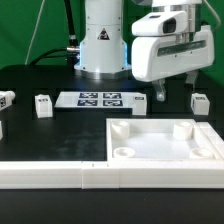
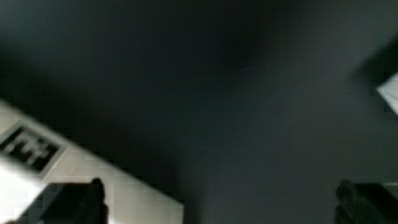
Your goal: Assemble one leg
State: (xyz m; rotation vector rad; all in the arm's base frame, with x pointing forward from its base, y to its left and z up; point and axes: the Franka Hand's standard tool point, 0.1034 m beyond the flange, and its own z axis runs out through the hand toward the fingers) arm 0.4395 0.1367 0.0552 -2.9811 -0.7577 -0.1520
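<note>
Several small white legs with marker tags stand on the black table: one at the exterior view's left, two more at its left edge, and one at its right, behind the tray. My gripper hangs above the table between the marker board and the right leg, open and empty. In the wrist view the gripper shows two dark fingertips far apart over black table, with the corner of a white tagged surface between them. No leg clearly shows there.
The big white square tray with corner sockets lies at the front right. The marker board lies in front of the robot base; a white tagged surface shows in the wrist view. A white rail runs along the front.
</note>
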